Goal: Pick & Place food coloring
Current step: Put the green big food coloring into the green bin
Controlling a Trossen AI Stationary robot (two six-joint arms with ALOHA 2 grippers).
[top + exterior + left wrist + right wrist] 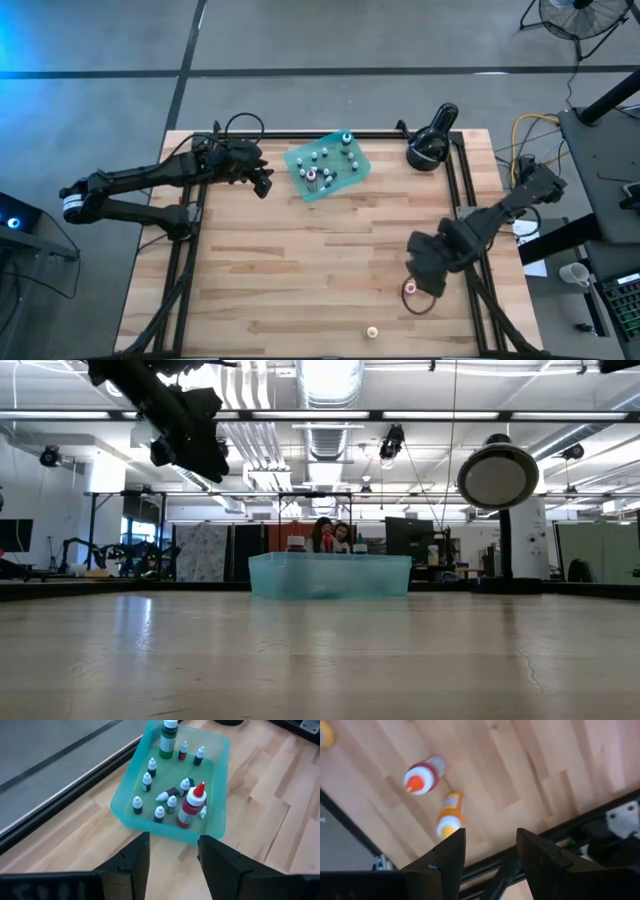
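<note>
A translucent teal tray (328, 167) (220, 780) at the table's far middle holds several small white-capped food coloring bottles (147, 781), a taller red one (191, 809) and a green one (168, 741). My left gripper (264, 186) (174, 860) hovers open just left of the tray, tilted down toward it. A red bottle (422, 775) (410, 288) stands on the wood near the right front. Beside it an orange bottle (450, 815) stands upright. My right gripper (428, 272) (490, 855) hangs open above them, pointing down, with nothing between its fingers.
A black round lamp-like device (432, 145) (497, 475) stands at the far right, close to the tray. A small yellow bottle stands near the front edge. Black frame rails (470, 200) run along both table sides. People show in the room behind the tray (330, 535).
</note>
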